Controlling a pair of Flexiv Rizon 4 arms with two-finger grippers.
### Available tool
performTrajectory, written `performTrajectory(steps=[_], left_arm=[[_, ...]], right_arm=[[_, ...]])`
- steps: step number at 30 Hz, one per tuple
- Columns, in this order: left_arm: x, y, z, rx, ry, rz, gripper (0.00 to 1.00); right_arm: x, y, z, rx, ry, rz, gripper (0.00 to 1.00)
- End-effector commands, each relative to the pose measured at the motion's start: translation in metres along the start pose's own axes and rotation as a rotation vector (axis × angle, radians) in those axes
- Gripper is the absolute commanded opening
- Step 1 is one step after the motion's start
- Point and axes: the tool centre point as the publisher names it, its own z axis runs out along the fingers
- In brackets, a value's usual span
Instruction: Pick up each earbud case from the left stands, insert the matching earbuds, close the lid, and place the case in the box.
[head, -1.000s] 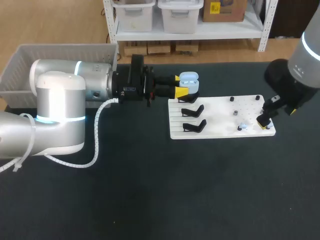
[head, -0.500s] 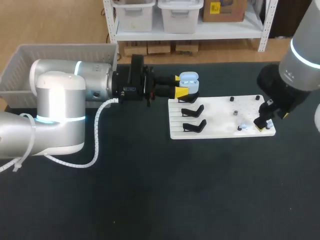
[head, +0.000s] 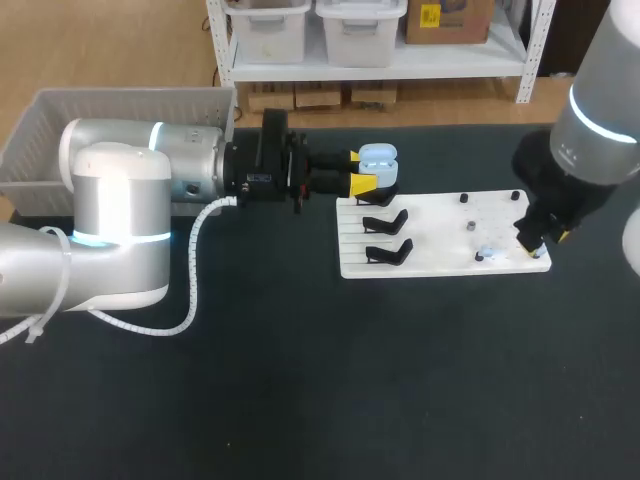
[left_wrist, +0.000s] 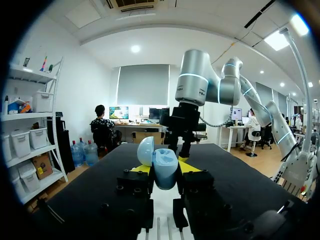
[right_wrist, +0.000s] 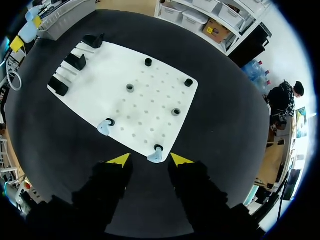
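My left gripper (head: 365, 172) is shut on a light blue earbud case (head: 378, 160), held above the far left corner of the white board (head: 440, 235). In the left wrist view the case (left_wrist: 165, 169) sits between the yellow tips of that gripper (left_wrist: 159, 172) with its lid (left_wrist: 145, 150) up. My right gripper (head: 533, 245) hangs over the board's near right corner. In the right wrist view a pale blue earbud (right_wrist: 155, 156) stands on a peg between the fingers of the right gripper (right_wrist: 150, 160), with a small gap on each side. A second earbud (right_wrist: 104, 127) stands further along the board's edge.
Three empty black stands (head: 385, 220) (head: 390, 250) occupy the board's left side. Small black and grey pegs (right_wrist: 130, 88) dot its right half. A grey bin (head: 60, 120) sits at the table's far left, behind my left arm.
My right gripper has shifted slightly over the board's near right corner, and its fingers have narrowed around the earbud. My left arm and the case have not moved.
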Motion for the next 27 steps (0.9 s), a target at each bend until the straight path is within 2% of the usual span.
performTrajectory(steps=[1, 22, 27], left_arm=[[0.001, -0.002, 0.0, -0.007, -0.003, 0.003, 0.0], [0.001, -0.002, 0.0, -0.007, -0.003, 0.003, 0.0], [0.001, -0.002, 0.0, -0.007, -0.003, 0.003, 0.0]], right_arm=[[0.002, 0.001, 0.001, 0.01, -0.002, 0.006, 0.45], [0.0, -0.003, 0.015, 0.037, 0.026, 0.028, 0.43], [-0.001, -0.003, 0.018, 0.069, 0.032, 0.008, 0.44]])
